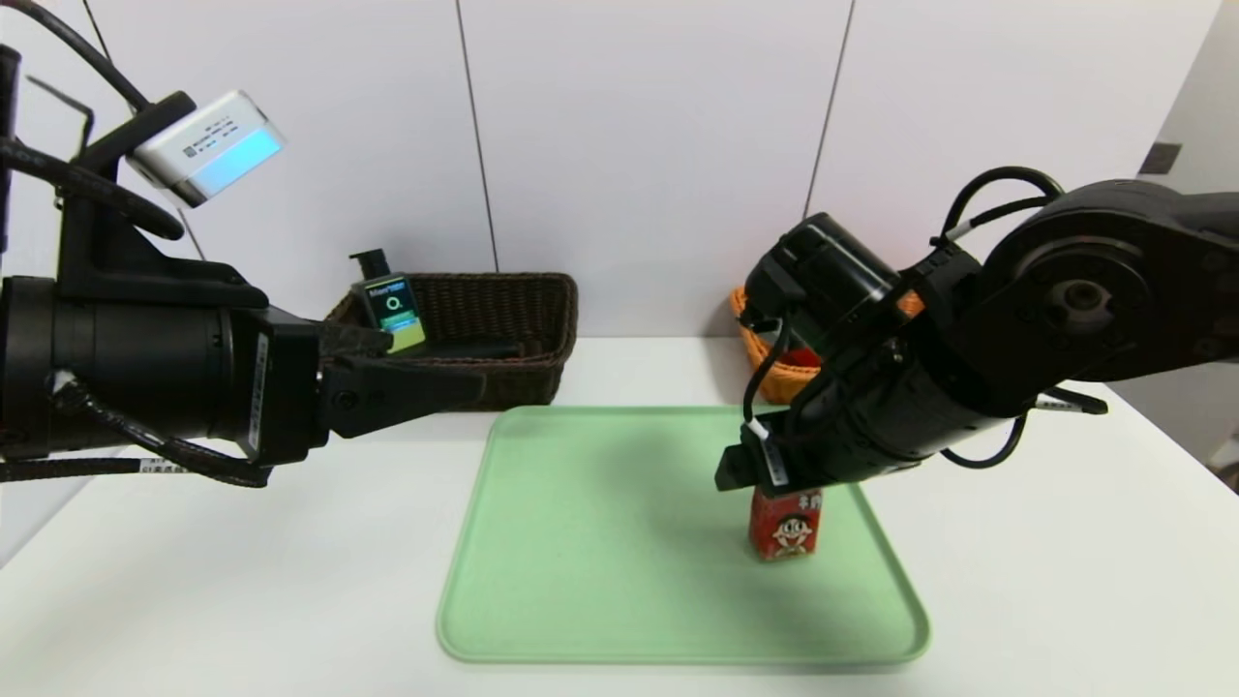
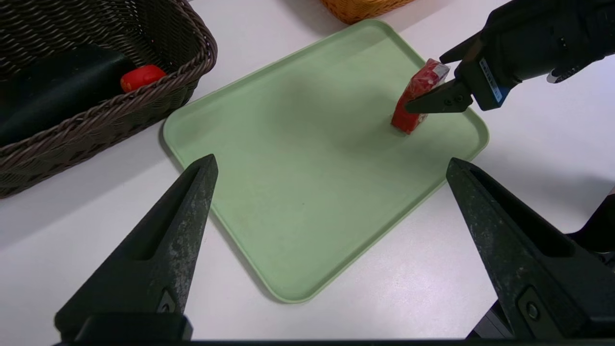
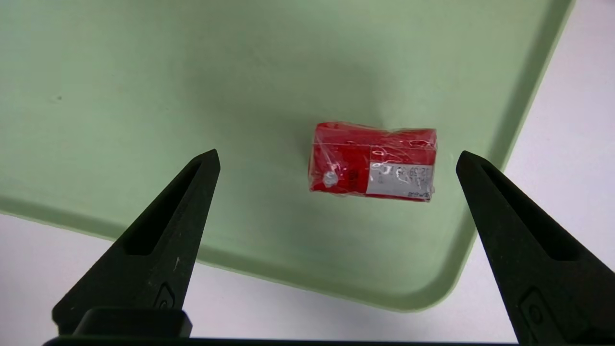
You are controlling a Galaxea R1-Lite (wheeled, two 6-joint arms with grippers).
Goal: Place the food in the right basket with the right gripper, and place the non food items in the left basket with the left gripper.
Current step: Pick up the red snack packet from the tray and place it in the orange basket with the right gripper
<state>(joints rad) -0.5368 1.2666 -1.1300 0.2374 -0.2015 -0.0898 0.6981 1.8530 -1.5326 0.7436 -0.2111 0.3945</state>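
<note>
On the white tabletop (image 1: pixel 242 581) we see a pale green plastic tray (image 1: pixel 600 542); the small red drink carton (image 1: pixel 785 524) stands upright on its right part, the right gripper (image 1: pixel 765 474) just above it. From the left wrist, the left gripper (image 2: pixel 331 202), jaws spread, hangs empty off to the left of the tray. From the right wrist, the right jaws are spread wide above the carton, not touching it.

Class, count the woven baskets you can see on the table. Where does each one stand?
2. The dark basket stands beyond the tray's far left corner; the orange basket beyond its far right corner, largely hidden behind the right arm.
</note>
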